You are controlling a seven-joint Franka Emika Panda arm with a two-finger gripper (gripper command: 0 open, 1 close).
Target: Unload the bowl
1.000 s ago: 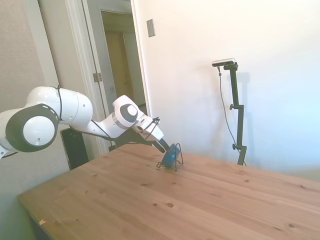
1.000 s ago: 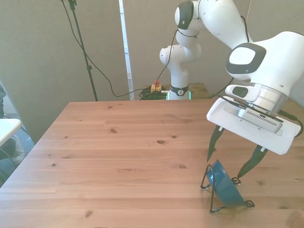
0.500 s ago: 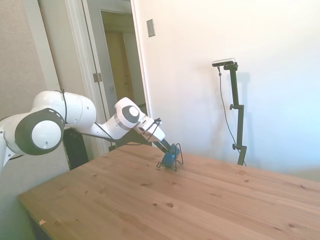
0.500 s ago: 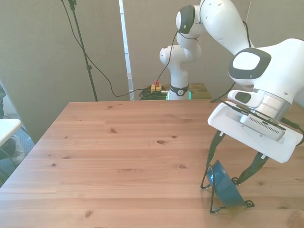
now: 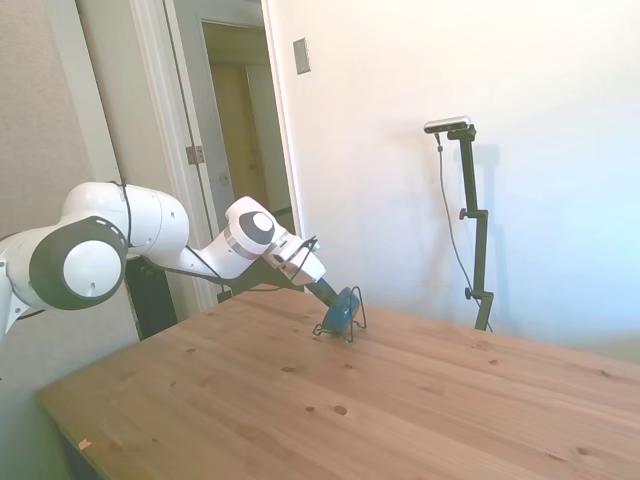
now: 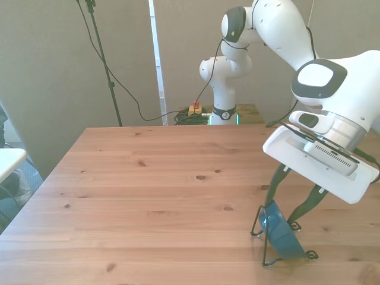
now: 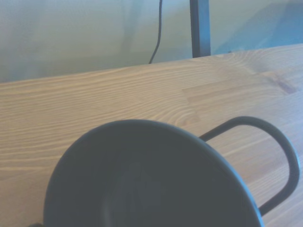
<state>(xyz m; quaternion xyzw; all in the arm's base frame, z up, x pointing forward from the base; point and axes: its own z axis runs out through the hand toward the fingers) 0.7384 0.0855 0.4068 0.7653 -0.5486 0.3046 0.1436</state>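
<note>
Approach step. Bowl point(image 6: 281, 233) stands tilted in wire rack point(image 6: 259, 222) on desk point(image 6: 148, 202). My claw point(image 6: 292, 205) is released, straddling its rim. Next: clench, lift clear.

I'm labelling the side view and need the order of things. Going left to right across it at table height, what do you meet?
The robot arm → the gripper → the teal bowl, standing on edge in the black wire rack, then bare wooden table.
</note>
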